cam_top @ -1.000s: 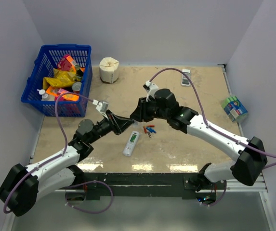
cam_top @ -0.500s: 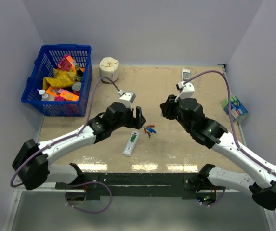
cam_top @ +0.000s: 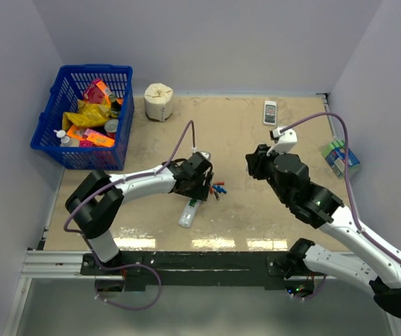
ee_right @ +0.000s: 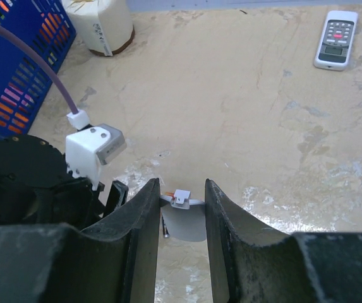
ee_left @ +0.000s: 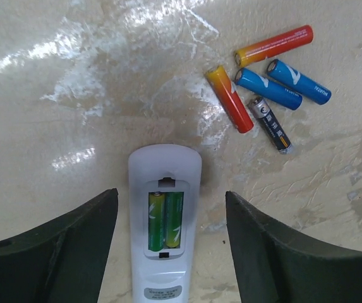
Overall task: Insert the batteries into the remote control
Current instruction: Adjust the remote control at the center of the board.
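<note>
The silver-white remote control [cam_top: 190, 208] lies back-up on the table, and its compartment is open. In the left wrist view the remote [ee_left: 163, 170] holds two green batteries [ee_left: 165, 219] side by side. Several loose batteries [ee_left: 268, 88], red-orange, blue and dark, lie just right of its top end [cam_top: 217, 189]. My left gripper [cam_top: 199, 185] hovers open over the remote, with its fingers [ee_left: 60, 252] on either side of it and not touching. My right gripper [cam_top: 255, 162] is raised to the right, shut on a small grey-white battery cover [ee_right: 184, 221] with a clip.
A blue basket [cam_top: 81, 115] of packets stands at the back left, with a white roll [cam_top: 159, 101] beside it. A shorter white handset [cam_top: 270, 111] lies at the back right. A green-blue sponge pack [cam_top: 341, 157] lies at the right edge.
My left arm came down, so its gripper now sits over the remote. My right arm drew back to the right, away from the batteries, with the cover still in its jaws.
</note>
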Tool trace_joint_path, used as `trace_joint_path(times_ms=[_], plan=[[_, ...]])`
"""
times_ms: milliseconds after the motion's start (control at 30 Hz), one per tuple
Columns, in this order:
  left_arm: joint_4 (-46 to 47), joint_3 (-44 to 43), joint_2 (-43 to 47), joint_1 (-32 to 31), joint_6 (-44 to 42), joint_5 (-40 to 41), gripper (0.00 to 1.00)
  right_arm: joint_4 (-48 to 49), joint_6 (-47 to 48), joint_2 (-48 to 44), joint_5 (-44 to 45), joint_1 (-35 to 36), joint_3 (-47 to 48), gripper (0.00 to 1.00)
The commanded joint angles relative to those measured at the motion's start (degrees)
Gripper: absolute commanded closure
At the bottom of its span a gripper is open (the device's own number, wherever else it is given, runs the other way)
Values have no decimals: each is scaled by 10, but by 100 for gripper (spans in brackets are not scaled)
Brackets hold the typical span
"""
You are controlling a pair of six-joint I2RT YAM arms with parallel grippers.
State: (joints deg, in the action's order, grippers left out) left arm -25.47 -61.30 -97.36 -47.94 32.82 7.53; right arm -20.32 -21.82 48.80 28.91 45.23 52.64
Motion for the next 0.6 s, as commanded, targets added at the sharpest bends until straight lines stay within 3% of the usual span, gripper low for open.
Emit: trace_joint_path(times_ms=[0, 200, 567], plan=[[-34, -35, -31, -21, 37, -2, 28, 18, 12, -19, 5, -1, -15, 80], [-48, -26, -60, -28, 109, 21, 42, 43, 13, -33, -12, -1, -35, 80], [-172, -30, -74, -9, 424, 109, 67, 62, 26, -76, -31, -1, -69, 79]])
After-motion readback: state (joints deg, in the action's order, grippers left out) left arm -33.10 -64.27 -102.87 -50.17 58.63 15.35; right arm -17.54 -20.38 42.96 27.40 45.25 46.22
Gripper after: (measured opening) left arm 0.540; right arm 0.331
